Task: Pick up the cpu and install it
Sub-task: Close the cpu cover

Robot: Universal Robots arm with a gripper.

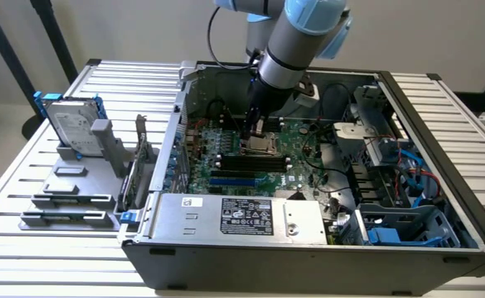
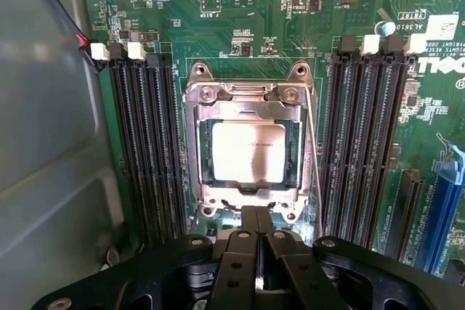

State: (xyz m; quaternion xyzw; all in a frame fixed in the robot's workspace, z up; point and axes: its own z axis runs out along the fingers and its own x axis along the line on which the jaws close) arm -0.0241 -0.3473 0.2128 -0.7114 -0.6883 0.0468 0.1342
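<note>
Inside the open grey computer case (image 1: 308, 264), the black gripper (image 2: 256, 213), clenched empty, hovers beside the dull silver square cpu (image 2: 251, 152) lying in its steel socket frame (image 2: 247, 96); a nudge might skew it.

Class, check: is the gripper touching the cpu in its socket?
Apart. The wrist view shows a strip of socket frame between the gripper and the cpu.

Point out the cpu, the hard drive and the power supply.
cpu (image 2: 251, 152): wrist view, middle of its silver top.
hard drive (image 1: 70, 125): exterior view, its silver face.
power supply (image 1: 246, 216): exterior view, its dark label.
</note>
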